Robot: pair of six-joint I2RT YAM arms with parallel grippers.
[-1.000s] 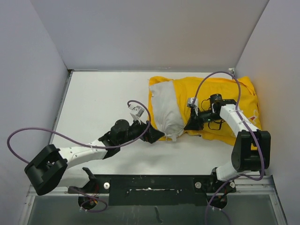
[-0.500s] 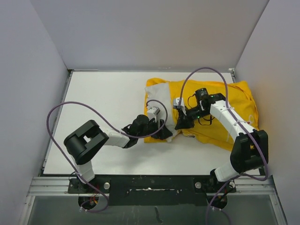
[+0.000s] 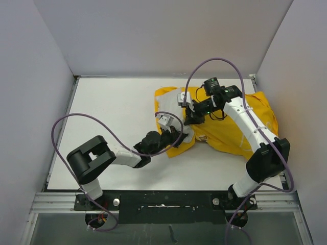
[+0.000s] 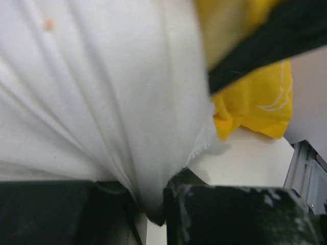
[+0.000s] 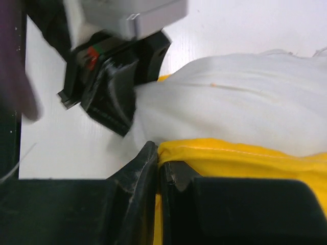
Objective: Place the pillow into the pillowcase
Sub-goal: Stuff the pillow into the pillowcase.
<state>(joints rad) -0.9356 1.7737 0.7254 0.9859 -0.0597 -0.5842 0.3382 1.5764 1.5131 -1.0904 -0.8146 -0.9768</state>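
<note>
The pillow [image 5: 230,102] lies on the right half of the table [image 3: 112,102], most of it inside the pillowcase [image 3: 240,127]; only a white end bulges out of the case's left-hand mouth. The left gripper [image 4: 152,206] is clamped on a fold of that white end, the cloth drawn into tight pleats between its fingers; the right gripper [image 5: 160,161] is clamped on the yellow hem at the mouth, right against the pillow.

Judging by the wrinkles and bunching, the pillow is light, soft and springy; it will likely squash under a push and swell back, so a pinch on loose cloth may drag only the cover and not the filling; a hold at a corner or seam, or a flat shove on the bulging end, would probably move it better. The pillowcase looks thin and limp and probably slides over the pillow easily; the hem is the place to grip it, since that holds the mouth open.

The overhead view shows the layout and the two arms meeting at the mouth, yet the arms hide part of the white cloth and both grips; the left wrist view shows the pleated pinch close up; the right wrist view alone shows the hem between the fingers and how much pillow stands outside it.
</note>
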